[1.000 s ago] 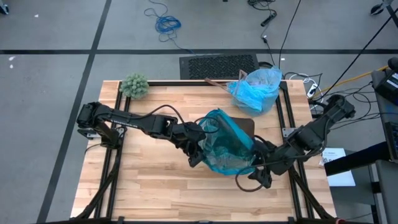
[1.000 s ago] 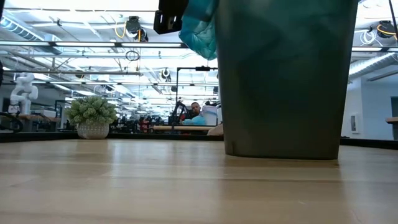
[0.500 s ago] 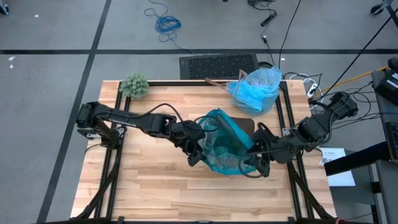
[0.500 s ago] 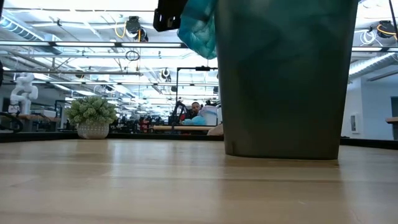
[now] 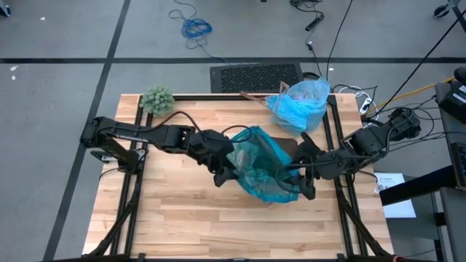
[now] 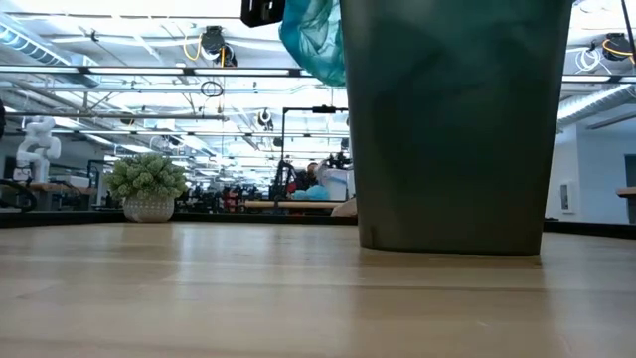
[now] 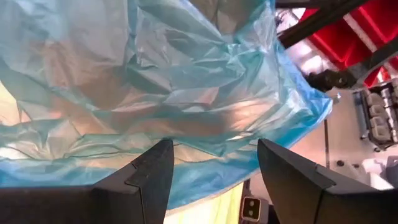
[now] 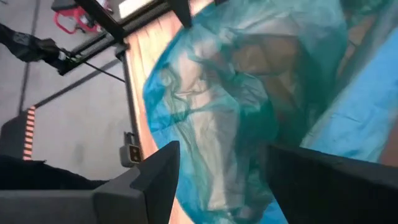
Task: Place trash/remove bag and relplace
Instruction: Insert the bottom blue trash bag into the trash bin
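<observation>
A dark bin (image 5: pixel 290 149) stands at the table's middle, and it stands large right of centre in the low view (image 6: pixel 457 119). A teal-green bag (image 5: pixel 262 167) is draped over its top, with one side hanging past the rim (image 6: pixel 313 40). My left gripper (image 5: pixel 222 173) is open at the bag's left side, looking into the film (image 7: pixel 212 146). My right gripper (image 5: pixel 302 180) is open at the bag's right side (image 8: pixel 222 149). The light sky-blue bag (image 5: pixel 298 103) lies bunched at the table's far right. The trash is hidden. My left gripper stands open and slanting down from the table's left. The teal bag's crinkled edge (image 7: pixel 186 177) lies across the gap between its fingers; I cannot tell whether they touch it. My right gripper slants down from the right with the teal film (image 8: pixel 217 124) between its open fingers; whether they touch cannot be told.
A green fuzzy plant in a white pot (image 5: pixel 157 100) stands at the far left corner (image 6: pixel 147 184). A brown strip (image 5: pixel 255 96) lies beside the sky-blue bag. Black frame rails (image 5: pixel 135 189) run along the table's sides. Bare wood (image 5: pixel 182 218) lies along the near side.
My right gripper has risen and gone from near the bin's front toward the far edge, turning about its own axis, up to the teal bag's right side. My left gripper has risen and drawn slightly toward the left. The bag's hanging left side has gone up with it.
</observation>
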Tool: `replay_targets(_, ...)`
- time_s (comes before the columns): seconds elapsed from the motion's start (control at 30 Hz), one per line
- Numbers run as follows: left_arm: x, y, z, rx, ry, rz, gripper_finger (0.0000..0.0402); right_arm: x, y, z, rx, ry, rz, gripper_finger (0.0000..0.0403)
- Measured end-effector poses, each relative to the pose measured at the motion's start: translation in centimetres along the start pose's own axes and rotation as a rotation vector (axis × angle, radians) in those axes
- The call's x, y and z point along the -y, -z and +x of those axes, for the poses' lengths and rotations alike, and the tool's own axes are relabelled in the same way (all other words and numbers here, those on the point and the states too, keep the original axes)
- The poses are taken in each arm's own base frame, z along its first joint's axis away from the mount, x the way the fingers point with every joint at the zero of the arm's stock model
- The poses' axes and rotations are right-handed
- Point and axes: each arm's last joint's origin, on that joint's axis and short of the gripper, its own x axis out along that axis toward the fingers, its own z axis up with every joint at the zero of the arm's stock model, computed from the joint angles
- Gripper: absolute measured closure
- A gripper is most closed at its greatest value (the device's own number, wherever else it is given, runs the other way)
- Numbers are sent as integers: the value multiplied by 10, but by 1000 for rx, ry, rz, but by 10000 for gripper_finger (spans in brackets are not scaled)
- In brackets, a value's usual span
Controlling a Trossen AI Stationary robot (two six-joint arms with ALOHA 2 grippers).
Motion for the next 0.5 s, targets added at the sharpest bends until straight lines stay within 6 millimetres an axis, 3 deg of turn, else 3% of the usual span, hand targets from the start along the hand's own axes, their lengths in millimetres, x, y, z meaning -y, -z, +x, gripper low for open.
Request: replay_targets(0.5, 2, 18, 10, -100, -78, -4, 175, 4, 2, 0, -26, 37, -26, 193)
